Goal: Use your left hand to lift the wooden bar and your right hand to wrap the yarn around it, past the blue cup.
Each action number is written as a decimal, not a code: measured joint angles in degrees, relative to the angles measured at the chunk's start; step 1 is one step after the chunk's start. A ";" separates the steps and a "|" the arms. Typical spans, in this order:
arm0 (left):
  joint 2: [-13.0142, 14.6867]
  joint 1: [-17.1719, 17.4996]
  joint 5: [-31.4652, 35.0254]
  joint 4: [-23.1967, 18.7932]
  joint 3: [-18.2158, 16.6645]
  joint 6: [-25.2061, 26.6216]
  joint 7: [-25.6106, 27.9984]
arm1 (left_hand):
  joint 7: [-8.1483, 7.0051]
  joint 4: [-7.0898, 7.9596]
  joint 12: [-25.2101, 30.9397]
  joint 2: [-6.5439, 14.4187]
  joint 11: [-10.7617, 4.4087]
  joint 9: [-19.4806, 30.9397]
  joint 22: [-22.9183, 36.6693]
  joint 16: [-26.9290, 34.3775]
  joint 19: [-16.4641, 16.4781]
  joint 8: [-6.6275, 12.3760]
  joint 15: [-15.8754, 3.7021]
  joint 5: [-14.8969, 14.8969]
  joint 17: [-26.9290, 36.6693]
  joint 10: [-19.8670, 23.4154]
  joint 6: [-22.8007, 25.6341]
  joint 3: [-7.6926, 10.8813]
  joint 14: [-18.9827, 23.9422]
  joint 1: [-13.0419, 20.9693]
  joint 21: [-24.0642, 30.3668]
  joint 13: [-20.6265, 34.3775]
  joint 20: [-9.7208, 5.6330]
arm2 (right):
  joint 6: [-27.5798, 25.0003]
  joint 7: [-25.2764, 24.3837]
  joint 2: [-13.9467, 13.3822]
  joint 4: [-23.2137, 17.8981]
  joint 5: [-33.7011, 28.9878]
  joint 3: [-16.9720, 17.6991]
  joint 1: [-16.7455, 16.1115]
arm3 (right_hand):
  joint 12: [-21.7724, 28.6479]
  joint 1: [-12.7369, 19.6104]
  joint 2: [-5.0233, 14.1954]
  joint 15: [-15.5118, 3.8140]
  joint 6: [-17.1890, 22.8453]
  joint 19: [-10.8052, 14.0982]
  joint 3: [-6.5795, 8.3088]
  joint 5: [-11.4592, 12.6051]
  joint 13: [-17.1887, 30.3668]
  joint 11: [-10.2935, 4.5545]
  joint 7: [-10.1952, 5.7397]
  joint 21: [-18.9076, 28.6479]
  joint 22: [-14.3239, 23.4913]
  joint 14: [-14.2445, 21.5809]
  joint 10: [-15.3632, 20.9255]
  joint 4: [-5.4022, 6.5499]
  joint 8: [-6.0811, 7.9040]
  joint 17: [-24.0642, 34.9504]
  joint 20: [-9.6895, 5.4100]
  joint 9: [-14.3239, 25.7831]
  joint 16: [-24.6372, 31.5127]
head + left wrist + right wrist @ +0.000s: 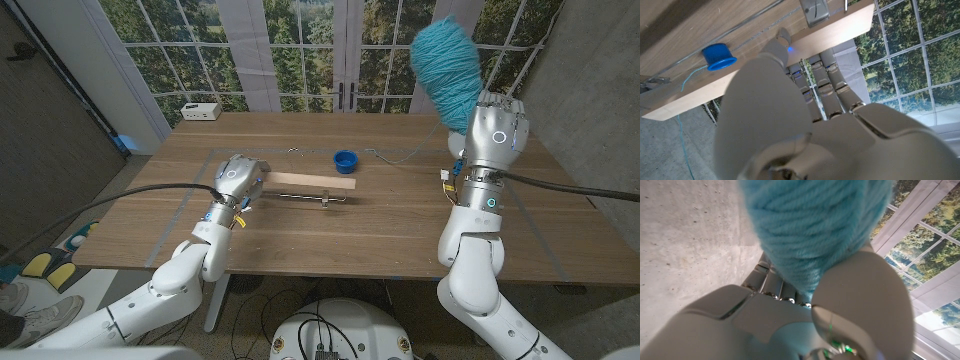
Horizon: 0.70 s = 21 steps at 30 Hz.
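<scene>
**Bar gripped, yarn raised — wrapping not begun**

The left hand (238, 178) grips the wooden bar (310, 182) at its end, low over the table (400, 235). The right hand (495, 130) holds the yarn (445, 60) high, a strand trailing down near the blue cup (345, 160). Next, I judge: carry the yarn to the bar — open tabletop lies between

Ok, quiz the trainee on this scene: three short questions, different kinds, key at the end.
1. True or false: the right hand holds the teal yarn ball raised above the table.
2. Which hand is at the wooden bar: A) left hand B) right hand?
3. Fill in: the blue cup stands just beyond the bar, on the ____ side.

Key: 1 true; 2 A; 3 window.
</scene>
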 measured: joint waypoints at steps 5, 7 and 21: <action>-0.33 -1.88 0.54 0.74 0.07 -1.79 0.19 | -0.29 -0.05 0.00 0.00 0.00 0.00 -0.08 0.00 -0.31 -0.23 -0.01 0.00 0.01 0.00 0.31 -0.09 0.01 0.00 0.55 0.01 0.31 | 2.30 2.58 0.26 0.63 -1.29 -0.41 2.44 | -0.02 0.00 0.00 0.00 0.00 -0.01 -0.21 0.00 0.00 0.00 0.00 0.38 0.00 0.01 0.00 0.21 -0.04 0.16 0.00 0.00 -0.15; -0.57 -2.75 0.57 1.05 0.20 -1.83 0.20 | -0.29 0.05 -0.02 0.00 -0.01 0.00 -0.07 0.10 -0.31 -0.38 -0.01 0.00 0.01 0.00 0.32 -0.34 0.01 0.00 0.56 0.01 0.31 | 3.22 3.57 0.27 0.66 -1.65 -0.42 2.53 | -0.08 0.00 0.00 -0.13 0.00 -0.20 -0.23 0.00 0.00 0.00 0.00 0.47 -0.02 0.32 0.00 0.24 -0.05 0.16 0.18 0.00 -0.44; -1.85 -6.82 1.64 2.12 0.79 -4.97 -1.04 | -0.68 0.07 -0.05 -0.10 -0.21 0.01 -0.26 0.44 -0.73 -0.87 -0.01 -0.02 0.01 0.21 0.73 -0.77 0.01 0.10 1.50 0.02 0.10 | 9.72 11.40 0.98 3.12 -2.37 -1.94 11.18 | -0.33 0.00 0.00 -0.13 0.01 -0.38 -0.40 0.45 0.04 -0.33 0.00 0.82 -0.28 0.32 -0.32 0.40 -0.28 0.51 0.22 -0.01 -0.61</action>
